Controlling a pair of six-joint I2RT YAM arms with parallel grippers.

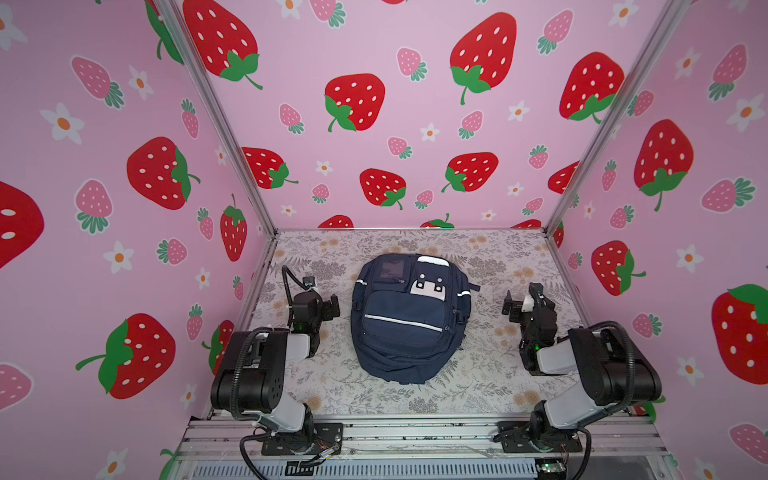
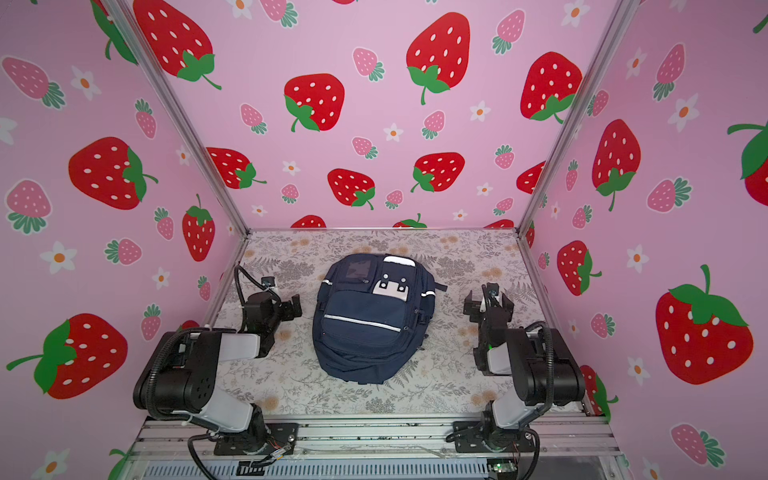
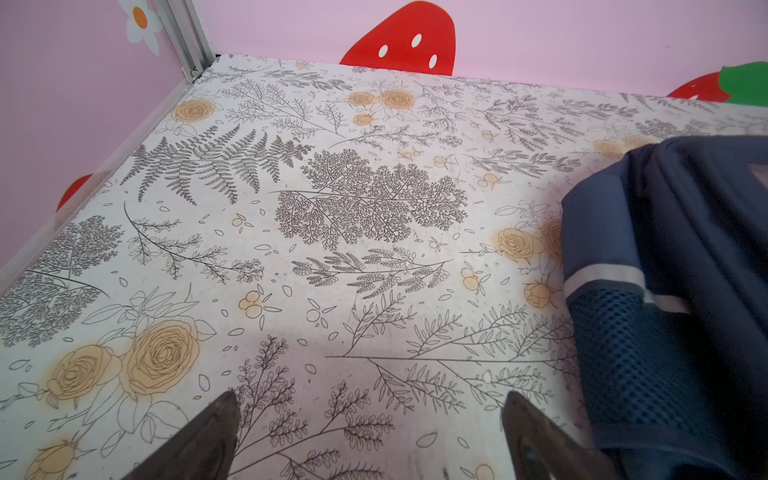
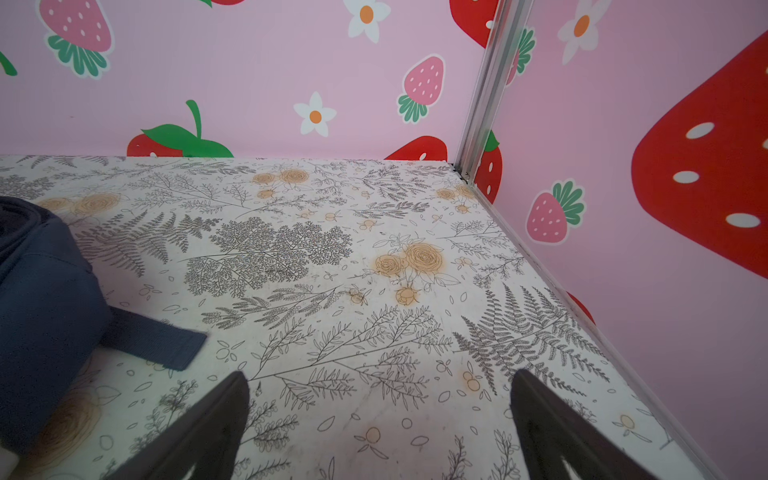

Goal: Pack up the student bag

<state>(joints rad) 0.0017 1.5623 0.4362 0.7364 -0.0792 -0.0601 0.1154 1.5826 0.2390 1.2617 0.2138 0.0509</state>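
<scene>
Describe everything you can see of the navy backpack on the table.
The student bag is a large navy fabric backpack, lying front up in the middle of the floral table, top toward its far edge. Its front carries zip pockets, a thin white stripe and a white patch with black squares. A mesh side pocket and a loose strap end show in the wrist views. Only the table touches it.

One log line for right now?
backpack: lying on table | left gripper: open, empty, beside backpack | right gripper: open, empty, beside backpack
</scene>
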